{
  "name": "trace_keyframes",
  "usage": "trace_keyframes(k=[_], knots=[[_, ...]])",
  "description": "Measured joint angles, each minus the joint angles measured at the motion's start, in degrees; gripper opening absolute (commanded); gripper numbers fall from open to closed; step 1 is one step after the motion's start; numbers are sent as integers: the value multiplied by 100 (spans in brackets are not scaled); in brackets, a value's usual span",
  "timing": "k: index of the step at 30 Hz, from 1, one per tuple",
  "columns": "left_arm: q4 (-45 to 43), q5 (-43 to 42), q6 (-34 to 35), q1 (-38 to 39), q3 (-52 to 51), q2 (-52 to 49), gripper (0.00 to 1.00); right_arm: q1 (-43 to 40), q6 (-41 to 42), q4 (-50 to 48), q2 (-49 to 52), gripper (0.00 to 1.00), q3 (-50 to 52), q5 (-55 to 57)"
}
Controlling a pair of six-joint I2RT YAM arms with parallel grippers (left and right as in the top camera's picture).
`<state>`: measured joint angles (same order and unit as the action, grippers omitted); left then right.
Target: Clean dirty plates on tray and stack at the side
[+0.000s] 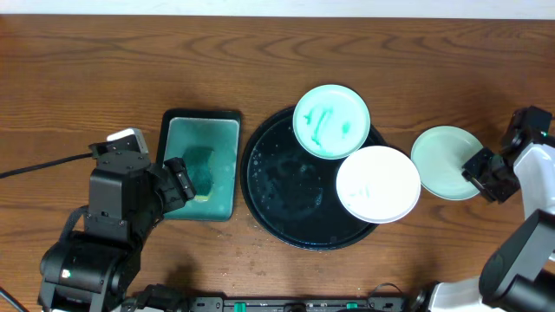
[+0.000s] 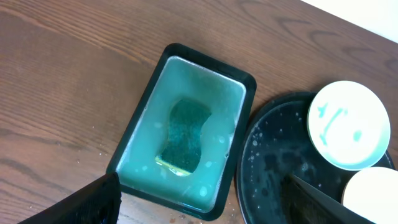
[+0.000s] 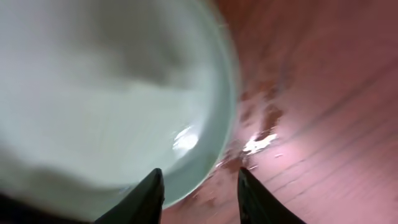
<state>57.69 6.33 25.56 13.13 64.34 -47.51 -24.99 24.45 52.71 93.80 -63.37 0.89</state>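
while the mint plate (image 1: pixel 444 161) is lying on the table (image 1: pixel 87 69) right of the tray (image 1: pixel 260 186), the right gripper (image 3: pixel 199 190) is sitting at its rim with jaws parted (no pinch); backing straight out is looking wisest. the left gripper (image 1: pixel 182 179) is hovering open above the sponge (image 2: pixel 185 134).

Right wrist view heavily blurred: mint plate (image 3: pixel 93 93) fills the upper left, cut by top and left edges. Left wrist view: tray (image 2: pixel 273 162) cut at bottom and right, white plate (image 2: pixel 373 199) clipped in lower right corner.
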Motion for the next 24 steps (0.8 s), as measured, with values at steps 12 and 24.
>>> trace_keyframes(k=[12,24], knots=[[2,2,-11,0,0,-2,82,1646,-514,223,-610,72,562,-492],[4,0,-11,0,0,-2,82,2024,-433,-81,-654,1,1257,-592]])
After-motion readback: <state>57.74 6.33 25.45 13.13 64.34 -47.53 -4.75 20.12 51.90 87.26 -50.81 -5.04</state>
